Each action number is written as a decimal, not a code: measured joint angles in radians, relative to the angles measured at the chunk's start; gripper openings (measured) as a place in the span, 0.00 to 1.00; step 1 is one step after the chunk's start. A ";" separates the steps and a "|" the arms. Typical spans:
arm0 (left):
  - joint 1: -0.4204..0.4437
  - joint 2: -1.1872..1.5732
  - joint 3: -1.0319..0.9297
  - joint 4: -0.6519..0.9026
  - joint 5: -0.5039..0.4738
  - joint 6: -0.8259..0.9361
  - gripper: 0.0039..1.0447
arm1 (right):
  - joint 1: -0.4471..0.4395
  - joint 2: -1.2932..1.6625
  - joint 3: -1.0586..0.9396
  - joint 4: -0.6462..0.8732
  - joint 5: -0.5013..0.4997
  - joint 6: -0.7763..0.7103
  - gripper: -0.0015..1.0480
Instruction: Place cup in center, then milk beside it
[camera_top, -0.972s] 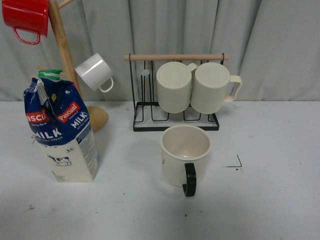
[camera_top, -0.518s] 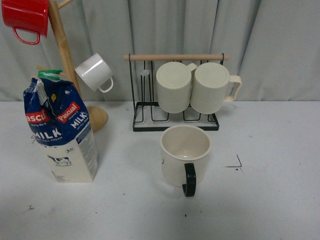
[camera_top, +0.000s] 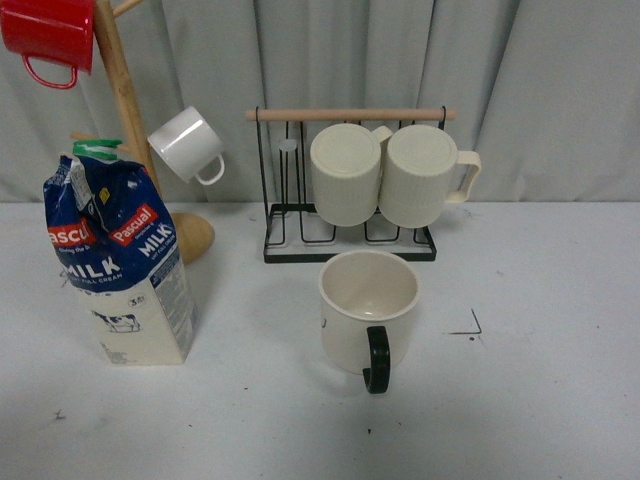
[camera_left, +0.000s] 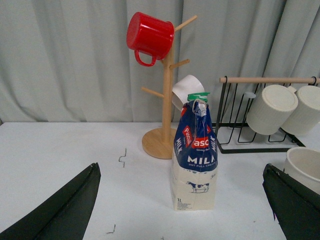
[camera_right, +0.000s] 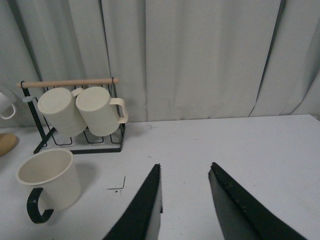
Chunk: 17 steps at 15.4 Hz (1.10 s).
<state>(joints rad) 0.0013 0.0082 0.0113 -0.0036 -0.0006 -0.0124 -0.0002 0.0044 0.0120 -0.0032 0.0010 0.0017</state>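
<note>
The cup (camera_top: 368, 315), cream with a black loop handle toward me, stands upright mid-table in front of the rack; it also shows in the right wrist view (camera_right: 47, 183) and partly in the left wrist view (camera_left: 305, 167). The milk (camera_top: 120, 262), a blue and cream carton with a green cap, stands at the left. In the left wrist view the milk (camera_left: 195, 157) stands ahead of my open, empty left gripper (camera_left: 181, 172), between the lines of its wide-spread jaws. My right gripper (camera_right: 185, 167) is open and empty over bare table, right of the cup. Neither gripper shows in the front view.
A black wire rack (camera_top: 350, 240) holds two ribbed cream mugs (camera_top: 385, 170) behind the cup. A wooden mug tree (camera_top: 135, 120) at the back left carries a red mug (camera_top: 50, 35) and a small white mug (camera_top: 188, 145). A grey curtain hangs behind the white table (camera_top: 520, 400).
The whole front view has shifted slightly leftward by a few pixels. The cup, milk and rack keep their places relative to one another.
</note>
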 joint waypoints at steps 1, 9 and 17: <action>0.000 0.000 0.000 0.000 0.000 0.000 0.94 | 0.000 0.000 0.000 0.000 0.000 0.000 0.33; 0.191 0.383 0.319 -0.551 0.224 0.005 0.94 | 0.000 0.000 0.000 0.000 -0.002 0.000 0.73; -0.002 1.393 0.827 0.099 0.097 0.186 0.94 | 0.000 0.000 0.000 0.000 -0.001 0.001 0.94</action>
<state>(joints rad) -0.0002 1.4010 0.8383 0.0952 0.0959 0.1738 -0.0002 0.0044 0.0120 -0.0032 -0.0002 0.0025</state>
